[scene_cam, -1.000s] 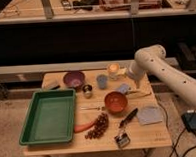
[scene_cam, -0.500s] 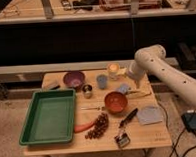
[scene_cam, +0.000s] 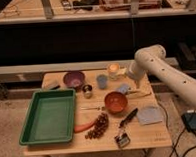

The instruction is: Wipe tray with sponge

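Hand sits low at the tabletop's far right, just beside sponge; can't tell its grip state. Tray is well apart, left. Risk: the carry clips bowl or cup.

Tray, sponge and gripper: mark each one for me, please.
tray (scene_cam: 49,118), camera view, bare green floor.
sponge (scene_cam: 123,88), camera view, top face.
gripper (scene_cam: 135,85), camera view, lower tip, beside the sponge over the table.
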You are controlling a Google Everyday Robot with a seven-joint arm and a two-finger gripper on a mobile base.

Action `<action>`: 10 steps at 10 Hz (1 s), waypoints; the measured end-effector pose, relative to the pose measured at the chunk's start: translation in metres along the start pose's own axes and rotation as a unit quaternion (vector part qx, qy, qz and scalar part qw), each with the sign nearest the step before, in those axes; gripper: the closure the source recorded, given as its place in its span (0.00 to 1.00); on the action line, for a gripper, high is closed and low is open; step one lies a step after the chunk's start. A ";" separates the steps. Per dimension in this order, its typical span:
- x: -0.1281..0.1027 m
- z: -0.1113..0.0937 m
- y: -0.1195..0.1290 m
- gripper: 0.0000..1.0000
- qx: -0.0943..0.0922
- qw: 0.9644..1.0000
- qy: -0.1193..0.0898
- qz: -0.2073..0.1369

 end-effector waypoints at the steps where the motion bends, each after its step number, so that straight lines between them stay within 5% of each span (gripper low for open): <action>1: 0.001 0.000 0.000 0.20 0.000 1.000 0.000 0.000; 5: 0.008 0.007 -0.009 0.20 -0.030 0.999 -0.022 -0.003; 10: 0.009 0.019 -0.002 0.20 -0.040 0.998 -0.052 0.009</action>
